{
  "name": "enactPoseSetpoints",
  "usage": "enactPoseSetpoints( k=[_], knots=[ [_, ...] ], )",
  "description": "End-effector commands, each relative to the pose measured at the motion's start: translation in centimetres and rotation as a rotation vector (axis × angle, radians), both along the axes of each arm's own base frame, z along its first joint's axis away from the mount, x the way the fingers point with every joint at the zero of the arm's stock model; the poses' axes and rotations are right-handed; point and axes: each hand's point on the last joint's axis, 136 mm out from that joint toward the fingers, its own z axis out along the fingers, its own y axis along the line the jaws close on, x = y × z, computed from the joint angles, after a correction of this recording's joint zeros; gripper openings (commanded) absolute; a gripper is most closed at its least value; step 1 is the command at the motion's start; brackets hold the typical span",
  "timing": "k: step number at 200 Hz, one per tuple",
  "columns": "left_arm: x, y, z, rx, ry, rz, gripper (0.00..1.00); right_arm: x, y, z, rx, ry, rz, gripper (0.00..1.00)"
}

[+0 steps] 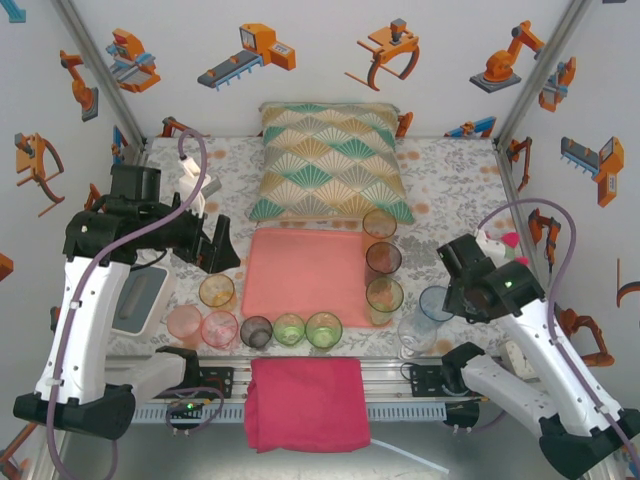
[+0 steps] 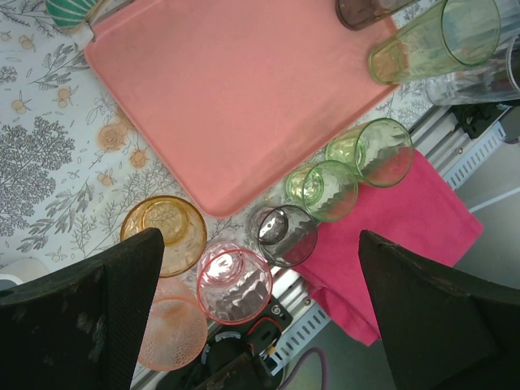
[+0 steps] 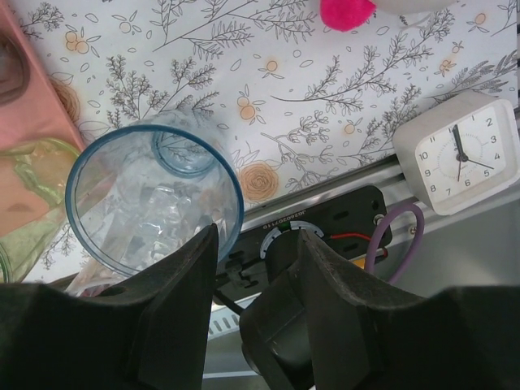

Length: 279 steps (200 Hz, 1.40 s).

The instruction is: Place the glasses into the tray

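Note:
The salmon tray (image 1: 305,270) lies mid-table with its middle bare. Along its near edge stand amber (image 2: 165,231), pink (image 2: 236,284), smoky (image 2: 284,236) and green (image 2: 325,188) glasses. More glasses stand in a column by its right side, among them a green one (image 1: 384,296). My left gripper (image 2: 260,325) hangs wide open above the pink glass, holding nothing. A blue glass (image 3: 154,203) stands right of the tray. My right gripper (image 3: 256,268) is partly open just beside it, its left finger (image 3: 179,309) overlapping the rim and nothing gripped.
A fan-patterned cushion (image 1: 330,160) lies behind the tray. A magenta cloth (image 1: 305,400) hangs over the near rail. A white clock (image 3: 459,154) sits at the near right and a white device (image 1: 140,300) at the left. A clear glass (image 1: 415,335) stands near the blue one.

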Motion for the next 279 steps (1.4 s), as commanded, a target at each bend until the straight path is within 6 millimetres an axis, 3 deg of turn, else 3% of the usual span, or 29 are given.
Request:
enactPoseSetpoints(
  k=[1,207,279],
  knots=[
    [-0.5,-0.3,0.4,-0.006,-0.027,-0.031,0.97,0.5,0.0,-0.2,0.004,-0.007,-0.030,0.44],
    [-0.8,-0.1,-0.8,0.015,-0.033,-0.051,0.97,0.7,0.3,-2.8,0.015,0.053,-0.088,0.35],
    [-0.9,-0.1,-0.9,0.015,-0.039,-0.055,0.97,0.8,0.2,-3.0,0.003,0.063,-0.092,0.25]
  ],
)
